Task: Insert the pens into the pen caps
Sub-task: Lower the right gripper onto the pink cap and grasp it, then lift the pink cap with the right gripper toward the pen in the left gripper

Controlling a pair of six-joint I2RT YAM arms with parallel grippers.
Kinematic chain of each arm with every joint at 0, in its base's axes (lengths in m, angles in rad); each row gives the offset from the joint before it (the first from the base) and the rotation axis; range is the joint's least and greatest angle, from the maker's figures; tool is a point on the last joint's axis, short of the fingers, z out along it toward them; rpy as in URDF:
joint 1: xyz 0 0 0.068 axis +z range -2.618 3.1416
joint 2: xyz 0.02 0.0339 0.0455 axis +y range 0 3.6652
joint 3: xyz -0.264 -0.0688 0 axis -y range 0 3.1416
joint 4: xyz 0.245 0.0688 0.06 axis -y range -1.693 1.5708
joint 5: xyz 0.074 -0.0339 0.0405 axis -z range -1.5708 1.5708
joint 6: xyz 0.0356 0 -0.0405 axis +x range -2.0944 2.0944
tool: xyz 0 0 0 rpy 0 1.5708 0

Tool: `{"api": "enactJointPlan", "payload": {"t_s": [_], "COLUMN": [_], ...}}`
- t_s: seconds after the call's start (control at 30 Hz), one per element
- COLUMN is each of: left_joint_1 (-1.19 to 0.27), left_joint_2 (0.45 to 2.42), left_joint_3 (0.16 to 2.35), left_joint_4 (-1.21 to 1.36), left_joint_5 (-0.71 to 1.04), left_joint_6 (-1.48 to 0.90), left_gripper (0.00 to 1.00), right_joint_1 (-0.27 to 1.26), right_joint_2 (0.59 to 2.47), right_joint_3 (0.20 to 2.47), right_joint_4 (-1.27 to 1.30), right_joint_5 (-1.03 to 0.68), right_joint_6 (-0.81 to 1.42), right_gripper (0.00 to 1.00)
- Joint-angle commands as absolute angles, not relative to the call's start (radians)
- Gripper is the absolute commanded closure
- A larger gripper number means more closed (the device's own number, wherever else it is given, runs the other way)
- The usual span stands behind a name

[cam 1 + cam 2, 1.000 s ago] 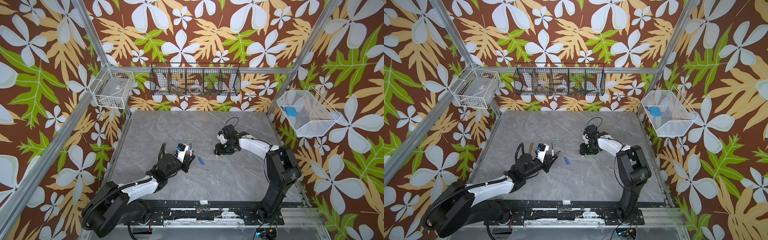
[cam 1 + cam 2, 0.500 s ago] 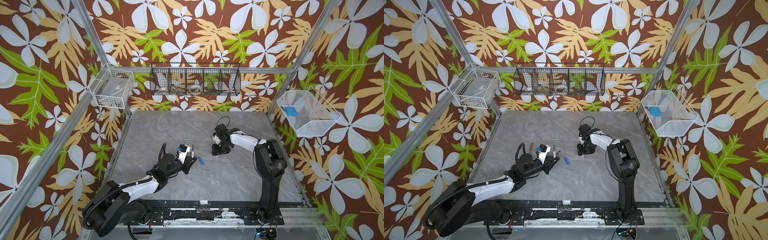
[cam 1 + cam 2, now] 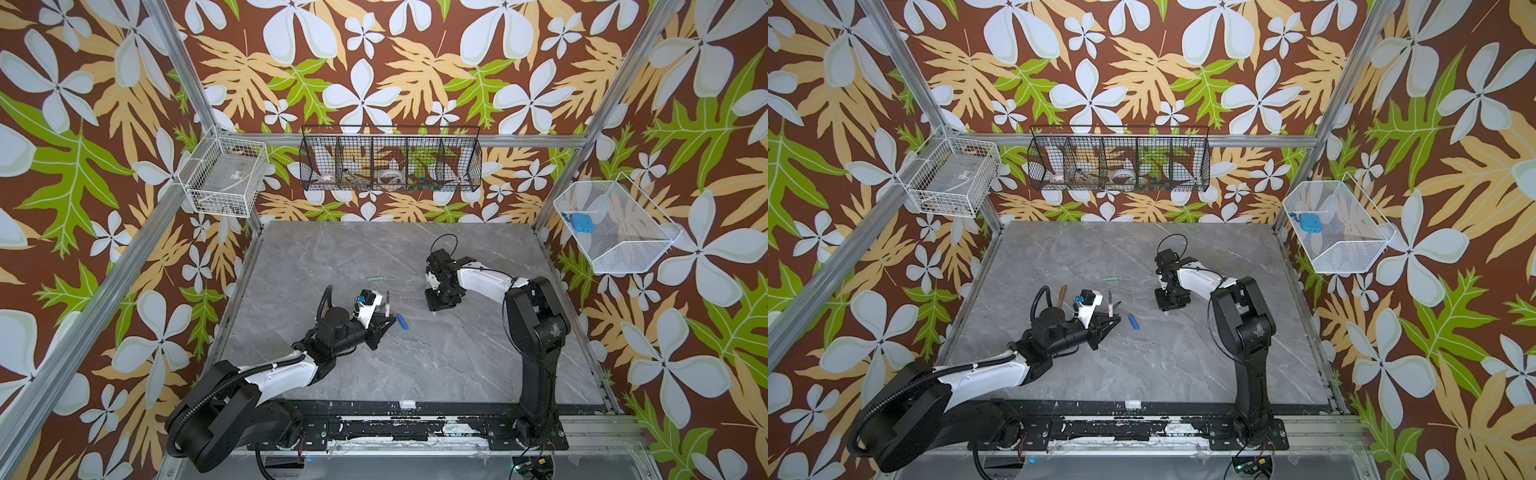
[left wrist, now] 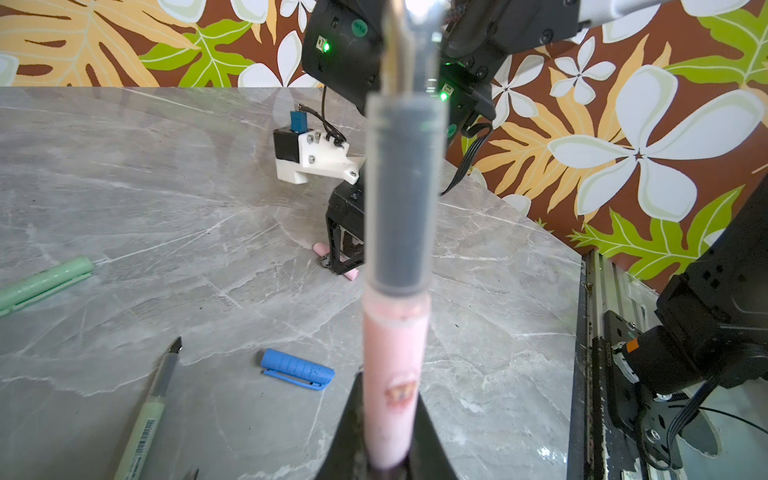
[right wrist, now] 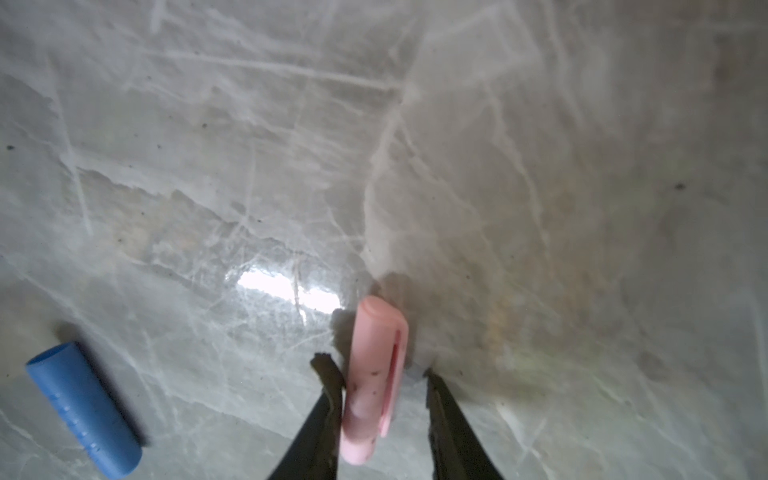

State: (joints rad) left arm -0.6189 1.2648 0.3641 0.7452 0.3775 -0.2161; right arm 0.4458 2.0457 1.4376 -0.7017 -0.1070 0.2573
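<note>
That pink cap [image 5: 370,382] between my spread right end effector [image 5: 379,368] looks light, hard and slippery, so I'd pinch mid-barrel.

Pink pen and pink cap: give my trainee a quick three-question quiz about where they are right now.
1. True or false: the left gripper holds the pink pen, and the pen's dark tip is uncapped.
2. Which cap lies between the fingers of the right gripper? A blue cap, B pink cap, C light green cap.
3. Is that cap lifted, or is it lying on the table?
Key: 1 true. 2 B. 3 lying on the table.
</note>
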Motion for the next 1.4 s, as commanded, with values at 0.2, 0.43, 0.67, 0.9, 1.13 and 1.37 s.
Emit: {"api": "enactJointPlan", "payload": {"t_s": [0.2,0.43,0.67,0.9,1.13,1.37], "left_joint_1": [-0.620,-0.627,-0.659,-0.675,-0.680,-0.699], "left_joint_2": [1.299,1.330,1.399,1.404,1.428,1.409], "left_joint_3": [0.379,0.397,0.443,0.496,0.482,0.466], "left_joint_4": [0.795,0.794,0.817,0.770,0.836,0.863], "left_joint_5": [0.445,0.437,0.430,0.401,0.434,0.453], "left_joint_6": [-0.220,-0.209,-0.240,-0.207,-0.224,-0.237], "left_gripper": [1.00,1.00,1.00,1.00,1.00,1.00], "right_joint_1": [0.451,0.452,0.446,0.413,0.410,0.409], "right_joint_2": [2.040,1.971,1.763,1.507,1.269,1.193], "right_joint_3": [1.385,1.311,1.145,0.919,0.755,0.680], "right_joint_4": [-0.597,-0.532,-0.402,-0.178,0.109,0.418], "right_joint_5": [-0.170,-0.164,-0.171,-0.258,-0.407,-0.538], "right_joint_6": [0.248,0.229,0.232,0.295,0.386,0.512], "right_gripper": [0.79,0.82,0.82,0.82,0.81,0.80]}}
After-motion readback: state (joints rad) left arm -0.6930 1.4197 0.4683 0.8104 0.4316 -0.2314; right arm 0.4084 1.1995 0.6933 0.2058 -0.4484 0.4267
